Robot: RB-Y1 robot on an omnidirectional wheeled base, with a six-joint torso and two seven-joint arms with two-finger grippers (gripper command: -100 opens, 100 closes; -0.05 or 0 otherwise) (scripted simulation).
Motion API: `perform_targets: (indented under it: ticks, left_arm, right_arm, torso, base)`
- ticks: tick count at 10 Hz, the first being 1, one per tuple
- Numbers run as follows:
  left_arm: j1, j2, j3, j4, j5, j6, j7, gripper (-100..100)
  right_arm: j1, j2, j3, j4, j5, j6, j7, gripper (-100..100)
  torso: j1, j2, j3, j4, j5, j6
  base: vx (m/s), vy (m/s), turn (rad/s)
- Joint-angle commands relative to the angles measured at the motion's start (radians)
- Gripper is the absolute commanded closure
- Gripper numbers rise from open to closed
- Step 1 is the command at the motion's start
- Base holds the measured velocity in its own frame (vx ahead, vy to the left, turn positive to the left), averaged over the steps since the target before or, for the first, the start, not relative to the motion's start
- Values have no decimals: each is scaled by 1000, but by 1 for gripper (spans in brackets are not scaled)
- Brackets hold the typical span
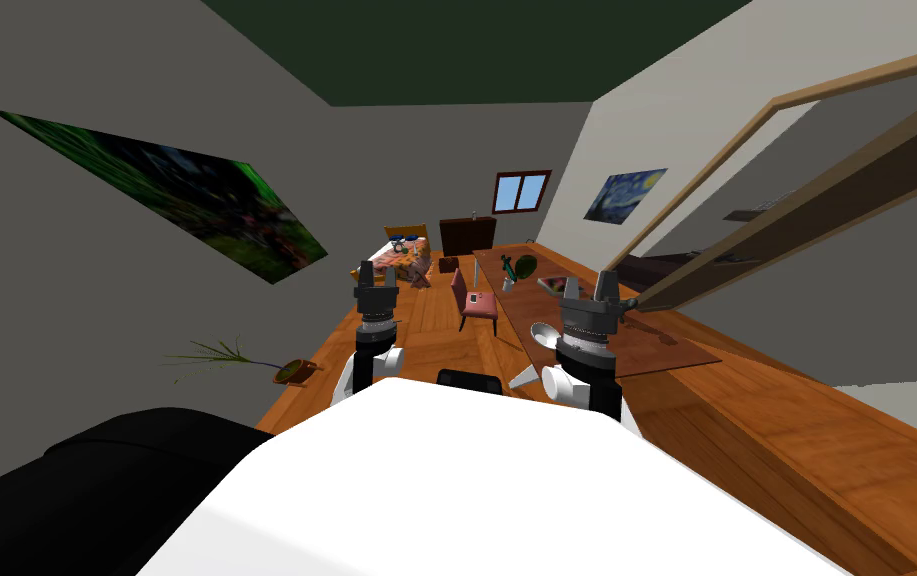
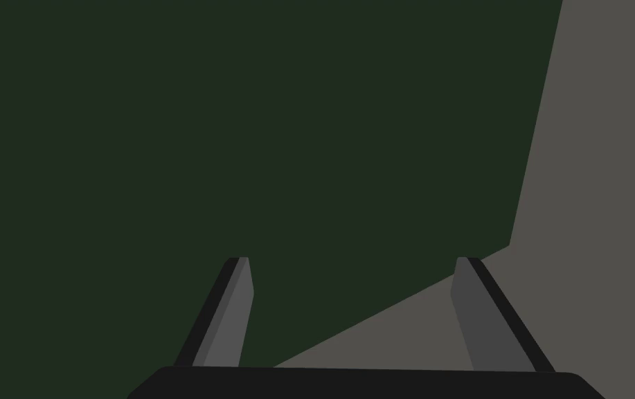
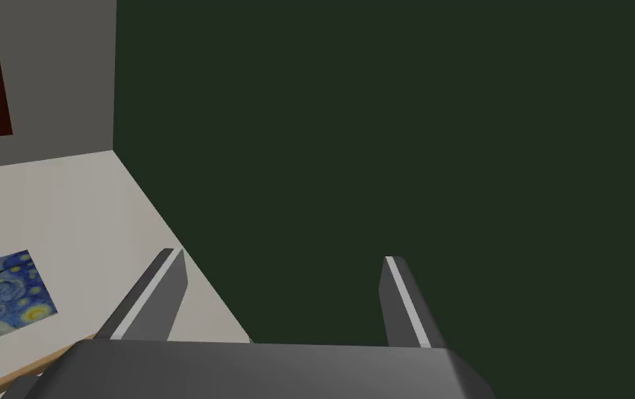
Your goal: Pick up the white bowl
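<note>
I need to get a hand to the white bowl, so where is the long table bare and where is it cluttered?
Bare: the near end of the table, from the white bowl across to its right edge. Crowded: farther along, around the green plant and the flat item beside it.

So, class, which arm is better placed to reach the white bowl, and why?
Probably the right. In the head view the right hand, open, is raised next to the white bowl on the long table. The left hand, also open, is farther away, off the table.
</note>
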Motion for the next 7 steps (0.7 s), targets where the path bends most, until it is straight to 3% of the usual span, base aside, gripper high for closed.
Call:
perform_targets:
  ticks: [1, 7]
  left_arm:
    - [0, 0, 0, 0, 0, 0, 0, 0]
    - [0, 0, 0, 0, 0, 0, 0, 0]
  right_arm:
    - [9, -44, 7, 21, -6, 7, -6, -100]
    - [35, -202, 28, 126, -23, 40, -22, -100]
  torso:
    - [0, 0, 0, 0, 0, 0]
    - [2, 2, 1, 1, 0, 0]
  base:
    - [-15, 16, 5]
    - [-36, 33, 14]
